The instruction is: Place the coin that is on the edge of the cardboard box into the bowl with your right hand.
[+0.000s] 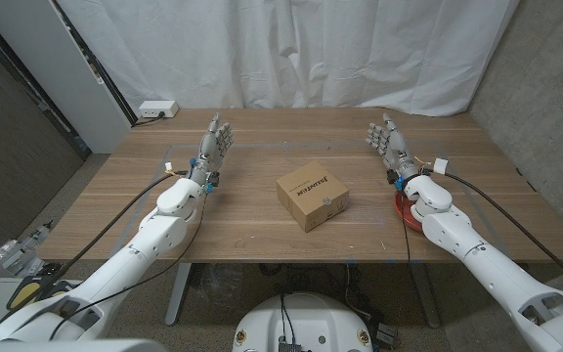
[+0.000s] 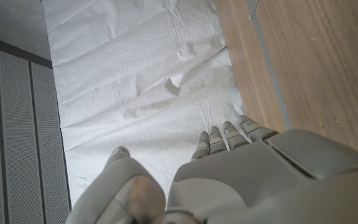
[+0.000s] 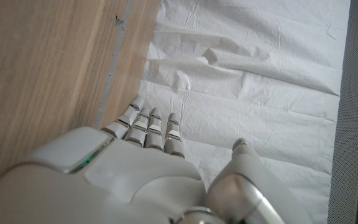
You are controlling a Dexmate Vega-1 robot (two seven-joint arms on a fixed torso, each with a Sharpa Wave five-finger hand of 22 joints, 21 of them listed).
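A small cardboard box (image 1: pixel 312 198) sits in the middle of the wooden table, turned at an angle. A small coin (image 1: pixel 326 202) lies on its top near the right edge. A red bowl (image 1: pixel 400 211) stands at the right, mostly hidden under my right forearm. My right hand (image 1: pixel 388 144) is held beyond the bowl, right of the box, fingers extended and holding nothing. It also appears as my right hand (image 3: pixel 148 155) in the right wrist view. My left hand (image 1: pixel 214 147) is raised left of the box, fingers extended and empty; the left wrist view shows my left hand (image 2: pixel 241 162).
A white power strip (image 1: pixel 156 110) lies at the table's far left corner. A white curtain (image 1: pixel 291 49) hangs behind the table. Cables run along both forearms. Scissors and tools (image 1: pixel 27 288) lie off the table at lower left.
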